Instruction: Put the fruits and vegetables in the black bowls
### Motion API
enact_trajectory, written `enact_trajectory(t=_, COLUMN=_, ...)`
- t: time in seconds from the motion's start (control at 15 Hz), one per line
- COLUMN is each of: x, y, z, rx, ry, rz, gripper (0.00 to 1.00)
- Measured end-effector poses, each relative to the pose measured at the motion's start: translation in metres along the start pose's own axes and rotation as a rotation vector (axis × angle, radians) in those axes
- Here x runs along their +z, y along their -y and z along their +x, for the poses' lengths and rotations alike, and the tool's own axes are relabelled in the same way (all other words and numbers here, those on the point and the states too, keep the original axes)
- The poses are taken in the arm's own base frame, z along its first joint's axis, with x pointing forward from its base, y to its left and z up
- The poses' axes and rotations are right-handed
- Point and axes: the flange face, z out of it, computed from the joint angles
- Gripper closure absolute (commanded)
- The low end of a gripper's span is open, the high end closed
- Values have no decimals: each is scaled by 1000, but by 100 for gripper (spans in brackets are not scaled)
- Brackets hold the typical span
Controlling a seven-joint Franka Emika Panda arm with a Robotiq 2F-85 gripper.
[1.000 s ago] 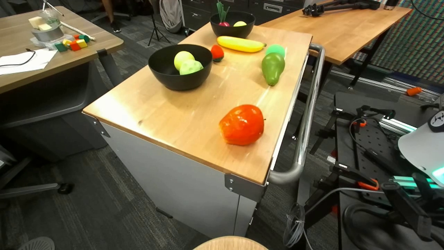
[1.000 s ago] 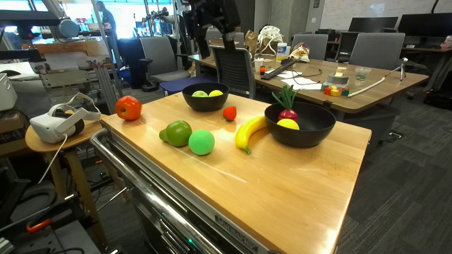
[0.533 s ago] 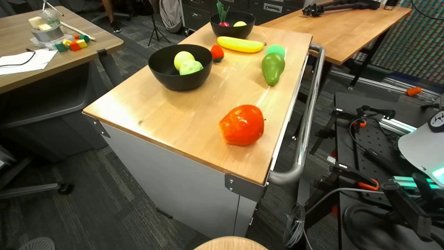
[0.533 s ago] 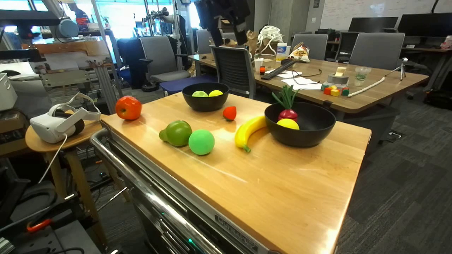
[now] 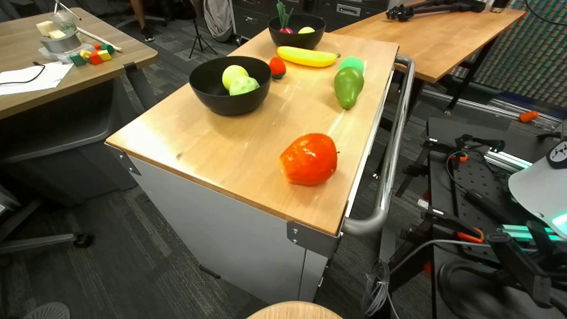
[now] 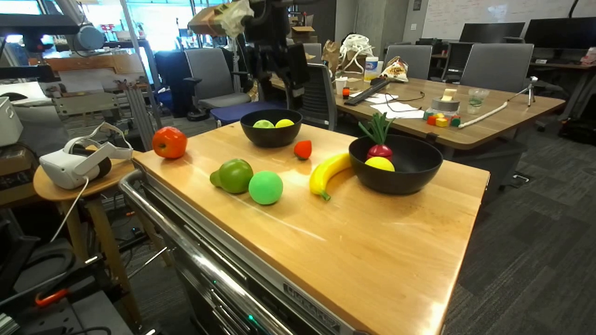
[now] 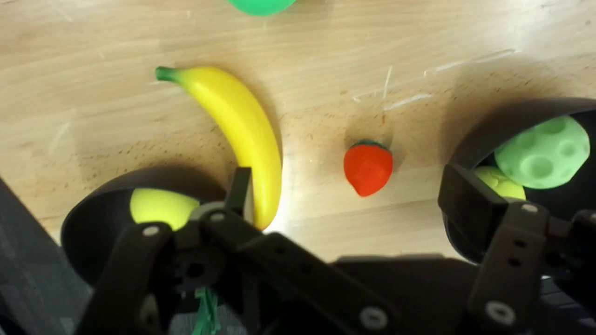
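Strawberry (image 7: 368, 167) near the banana (image 7: 250, 130) could roll if the empty gripper (image 7: 355, 197), jaws spread wide, descends off-centre and shoves the banana into it.

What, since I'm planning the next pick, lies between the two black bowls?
In the wrist view, the yellow banana and the small red fruit lie between the bowl at image left and the bowl at image right.
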Motion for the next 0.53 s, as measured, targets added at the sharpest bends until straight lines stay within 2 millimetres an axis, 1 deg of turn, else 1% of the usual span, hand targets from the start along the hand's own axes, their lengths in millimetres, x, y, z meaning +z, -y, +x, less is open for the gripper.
enact_trajectory(t=0.27, x=49, y=1, z=0, rx=-22, ry=5, rz=-13, gripper=0)
enact_trajectory(t=0.53, x=85, y=-1, z=2, rx=-75, ry=3, rz=-72, gripper=0)
